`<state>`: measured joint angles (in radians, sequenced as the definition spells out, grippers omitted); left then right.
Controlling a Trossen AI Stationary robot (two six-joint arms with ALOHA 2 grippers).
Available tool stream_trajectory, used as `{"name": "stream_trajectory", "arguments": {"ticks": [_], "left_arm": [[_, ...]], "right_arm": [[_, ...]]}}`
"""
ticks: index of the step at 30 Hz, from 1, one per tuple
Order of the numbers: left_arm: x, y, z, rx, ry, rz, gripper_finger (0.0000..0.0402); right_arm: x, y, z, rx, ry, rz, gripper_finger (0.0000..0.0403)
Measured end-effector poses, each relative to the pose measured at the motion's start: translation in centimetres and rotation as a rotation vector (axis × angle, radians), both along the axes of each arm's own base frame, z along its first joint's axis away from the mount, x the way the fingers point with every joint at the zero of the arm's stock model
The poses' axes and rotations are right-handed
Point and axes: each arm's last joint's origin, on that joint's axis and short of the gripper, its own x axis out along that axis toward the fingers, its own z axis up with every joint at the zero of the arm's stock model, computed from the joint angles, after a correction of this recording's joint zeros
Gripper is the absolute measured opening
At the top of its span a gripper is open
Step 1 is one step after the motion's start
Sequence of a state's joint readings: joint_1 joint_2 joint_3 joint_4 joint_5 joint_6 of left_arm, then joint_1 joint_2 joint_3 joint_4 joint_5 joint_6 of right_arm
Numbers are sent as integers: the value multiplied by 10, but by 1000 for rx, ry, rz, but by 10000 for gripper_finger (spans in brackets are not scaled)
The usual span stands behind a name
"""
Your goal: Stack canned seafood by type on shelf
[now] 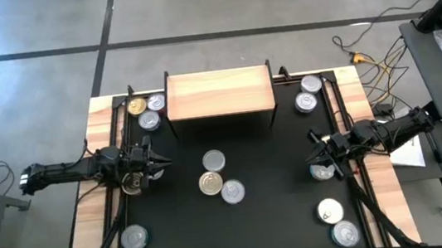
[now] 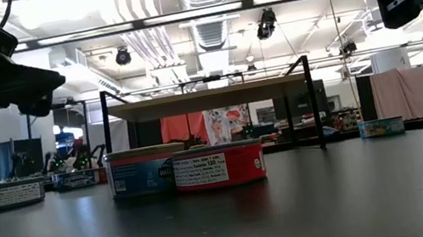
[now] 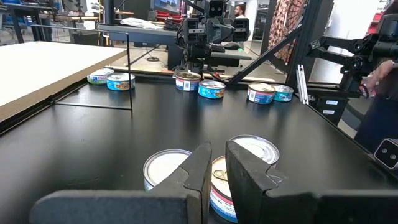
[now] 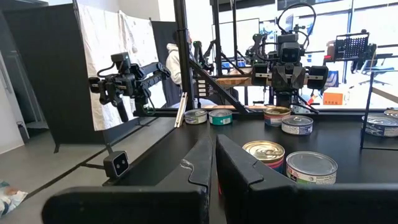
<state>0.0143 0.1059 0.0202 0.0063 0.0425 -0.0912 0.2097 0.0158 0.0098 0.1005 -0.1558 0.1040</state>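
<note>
**Tins Wait in Clusters as Both Arms Hover Empty Over the Desk**

Nearest the table-level camera, a red-labelled tin (image 2: 219,166) and a blue-labelled tin (image 2: 143,172) sit touching at the middle of the black mat (image 1: 265,219), part of a loose trio (image 1: 217,175) that lies between the two arms and in front of the shelf (image 1: 219,92). That light-wood shelf stands bare at the far edge of the desk (image 1: 89,214), so nothing appears stacked yet. The left claw (image 1: 155,160) hangs slightly open and empty, a gold-lidded tin (image 1: 133,183) just beside its arm and the central trio ahead of its fingertips, likely its closest pickings. The right claw (image 1: 314,148) is clenched on nothing, a silver tin (image 1: 322,172) just beside it. Remaining tins sit grouped near the mat's corners, well apart from either claw, seemingly laid out as mixed supply for sorting by type.
</note>
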Motion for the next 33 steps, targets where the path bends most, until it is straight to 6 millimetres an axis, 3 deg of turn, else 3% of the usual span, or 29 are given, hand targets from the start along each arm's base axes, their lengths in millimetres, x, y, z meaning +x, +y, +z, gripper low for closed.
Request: {"name": "stream_trajectory", "arguments": {"ticks": [8,13,20,22,27,33], "left_arm": [[0,0,0,0,0,0,32],[0,0,0,0,0,0,32],[0,0,0,0,0,0,32],[0,0,0,0,0,0,32],[0,0,0,0,0,0,32],[0,0,1,0,-12,0,32]], "right_arm": [[0,0,0,-61,-24,-6,13],[0,0,1,-11,-13,-5,13],[1,-7,3,-194,-77,-262,13],[1,-8,10,-122,-130,-307,13],[-9,-15,36,363,-336,-390,13],[-16,-19,47,485,-455,-441,13]]}}
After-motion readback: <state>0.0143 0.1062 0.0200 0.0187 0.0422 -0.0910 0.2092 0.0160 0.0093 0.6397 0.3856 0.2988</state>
